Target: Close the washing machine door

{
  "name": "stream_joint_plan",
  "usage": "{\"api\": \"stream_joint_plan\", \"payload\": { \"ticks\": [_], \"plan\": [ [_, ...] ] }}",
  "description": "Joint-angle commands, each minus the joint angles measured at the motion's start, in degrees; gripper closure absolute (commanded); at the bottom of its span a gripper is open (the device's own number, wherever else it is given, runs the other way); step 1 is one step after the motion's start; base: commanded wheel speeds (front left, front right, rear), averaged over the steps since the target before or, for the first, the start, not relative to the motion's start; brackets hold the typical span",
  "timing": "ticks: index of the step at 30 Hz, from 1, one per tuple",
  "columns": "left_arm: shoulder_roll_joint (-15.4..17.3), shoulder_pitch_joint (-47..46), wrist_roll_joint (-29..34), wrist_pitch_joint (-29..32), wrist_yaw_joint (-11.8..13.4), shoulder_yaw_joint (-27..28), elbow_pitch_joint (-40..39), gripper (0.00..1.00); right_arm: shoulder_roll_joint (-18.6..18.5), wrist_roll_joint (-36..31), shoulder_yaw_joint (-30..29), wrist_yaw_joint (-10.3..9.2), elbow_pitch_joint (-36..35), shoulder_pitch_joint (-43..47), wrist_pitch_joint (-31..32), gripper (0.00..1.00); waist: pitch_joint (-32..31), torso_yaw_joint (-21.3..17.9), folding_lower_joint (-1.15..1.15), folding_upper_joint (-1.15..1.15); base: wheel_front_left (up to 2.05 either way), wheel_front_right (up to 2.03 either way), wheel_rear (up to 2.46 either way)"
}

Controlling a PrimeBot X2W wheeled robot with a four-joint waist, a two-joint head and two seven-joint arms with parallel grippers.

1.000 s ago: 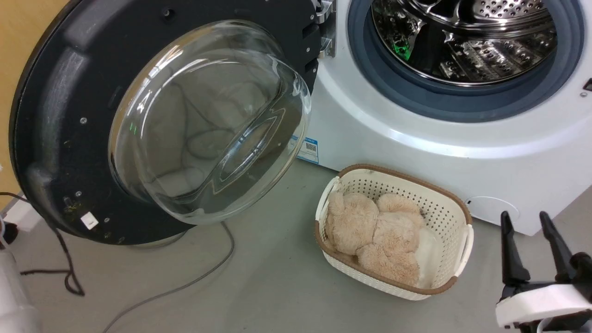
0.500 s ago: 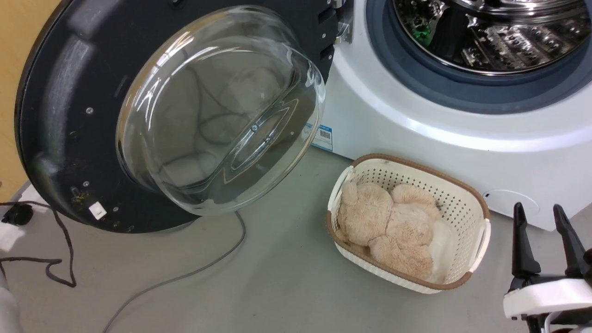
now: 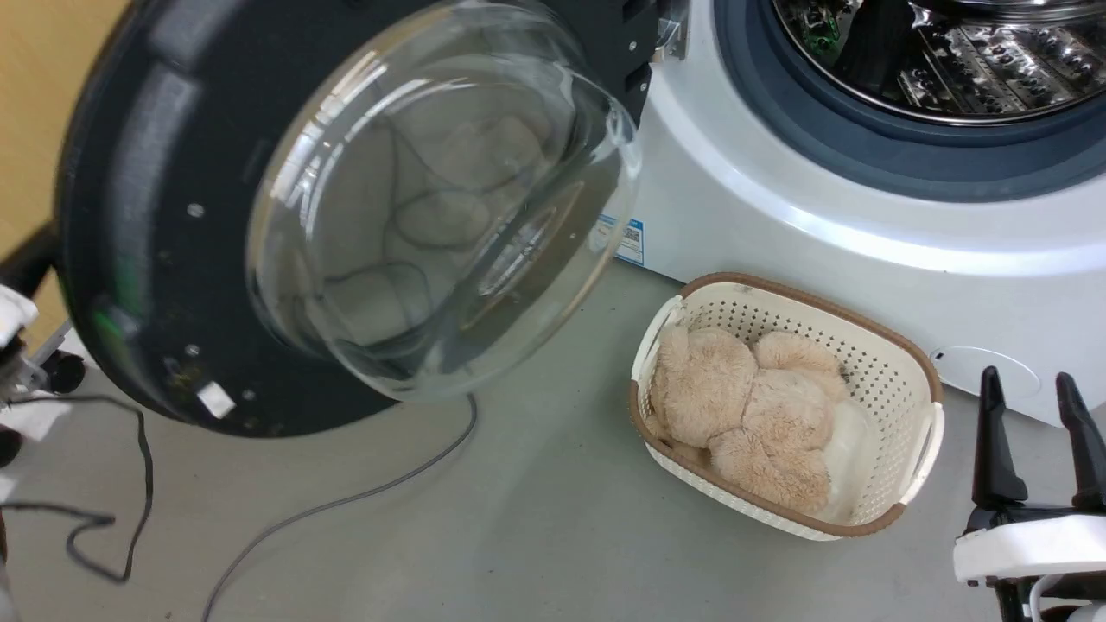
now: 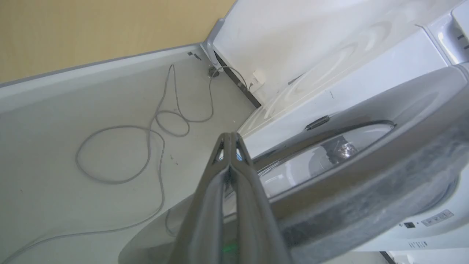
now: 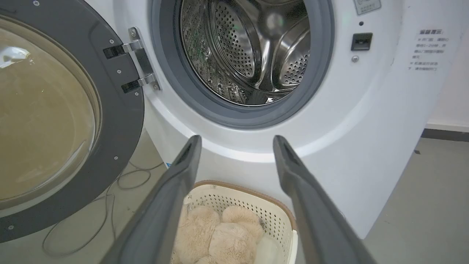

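Note:
The washing machine door [image 3: 130, 216] stands wide open at the left of the head view, its black rim and clear glass bowl facing me, hung by a metal hinge [image 5: 141, 62]. The white washing machine [image 3: 778, 199] is at the upper right, its steel drum [image 5: 249, 47] open inside the grey gasket. In the left wrist view my left gripper [image 4: 229, 136] is shut with nothing in it. It lies along the door's outer face [image 4: 366, 165], and I cannot tell whether it touches. My right gripper [image 3: 1026, 376] stands open low at the right, clear of the door; its fingers frame the machine's front [image 5: 236, 139].
A cream perforated basket [image 3: 899, 380] holding a beige plush toy [image 3: 743, 406] sits on the grey floor in front of the machine, just left of my right gripper. Grey and black cables [image 3: 346, 501] trail over the floor under and behind the door [image 4: 121, 154]. A yellow wall is behind.
The whole head view has shifted, so the camera has moved. The door now looks blurred, and its bowl reaches slightly further toward the machine. My right gripper stays open.

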Motion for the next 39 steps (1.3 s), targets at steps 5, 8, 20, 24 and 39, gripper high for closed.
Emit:
{"api": "stream_joint_plan", "payload": {
  "ticks": [5,8,20,24,39],
  "plan": [
    [2.86,6.69,-7.64,5.35,-0.86,-6.45,-7.74,1.0,0.18,0.85,-1.44,0.04,0.72,-0.62,-1.21,0.0,-0.1,1.31,0.0,0.0,0.0,0.0,0.0],
    [4.66,10.23,-9.98,7.22,-1.05,-10.62,-12.09,1.0,0.19,1.1,-1.9,0.04,1.01,-0.66,-1.57,0.0,-0.16,2.17,0.0,0.0,0.0,0.0,0.0],
    [5.96,18.85,-18.63,8.99,-1.24,-25.28,-30.84,1.0,0.19,1.36,-1.77,0.05,1.27,-0.03,-1.92,0.0,-1.45,2.95,0.0,0.0,0.0,0.0,0.0],
    [5.34,20.03,-20.29,8.61,-1.24,-28.53,-34.59,1.0,0.19,1.3,-1.52,0.05,1.32,-0.04,-1.92,0.0,-1.68,2.11,0.0,0.0,0.0,0.0,0.0],
    [-0.17,16.97,-21.26,2.02,-1.24,-46.38,-41.6,1.0,0.19,0.91,-1.02,0.05,0.4,-1.5,-1.92,0.0,-0.85,-8.93,0.0,0.0,0.0,0.0,0.0]
  ]
}}
